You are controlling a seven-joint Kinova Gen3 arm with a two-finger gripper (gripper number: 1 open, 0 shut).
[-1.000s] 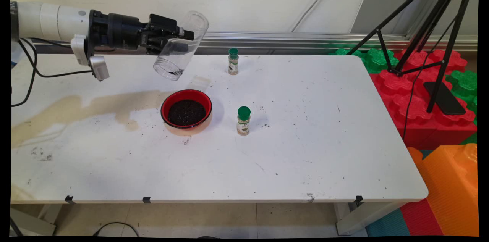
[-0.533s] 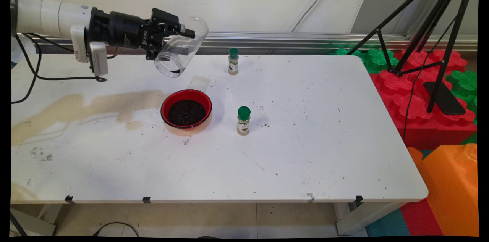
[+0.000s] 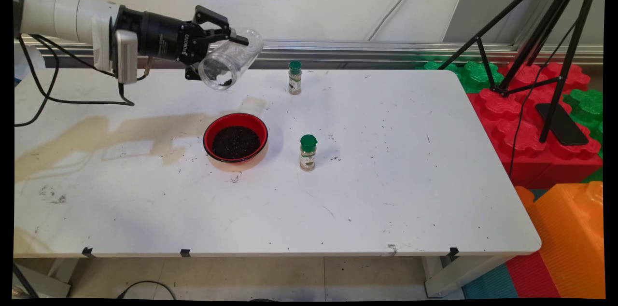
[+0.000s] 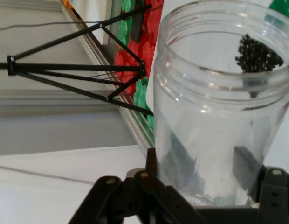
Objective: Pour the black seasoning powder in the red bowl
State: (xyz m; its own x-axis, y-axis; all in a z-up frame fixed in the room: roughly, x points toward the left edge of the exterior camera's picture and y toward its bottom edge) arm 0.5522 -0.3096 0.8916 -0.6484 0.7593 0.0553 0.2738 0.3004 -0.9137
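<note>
The gripper (image 3: 231, 50) is clenched on a clear plastic jar (image 3: 227, 65), one of its fingers (image 4: 179, 161) showing dark through the wall on each side of the body. The jar hangs in the air above the far left part of the white counter (image 3: 386, 190), tipped nearly onto its side with the open mouth facing the near side and slightly down. It is up and behind the red bowl (image 3: 235, 141), not directly over it as far as the main view shows. A small clump of dark grains (image 4: 257, 55) clings inside near the threaded neck; the rest of the jar looks empty.

The bowl sits on the counter, filled with the same dark granules. Two small spice bottles with green caps stand upright — one (image 3: 307, 152) just right of the bowl, the other (image 3: 294, 77) further back near the far edge. Loose grains are scattered around the bowl, and the arm's tan shadow falls across the counter to its left.

The jar is probably light and thin-walled, smooth enough to slip and likely to flex if squeezed hard — the mid-body hold across its width, below the threaded neck, looks like the sound place to take it.
</note>
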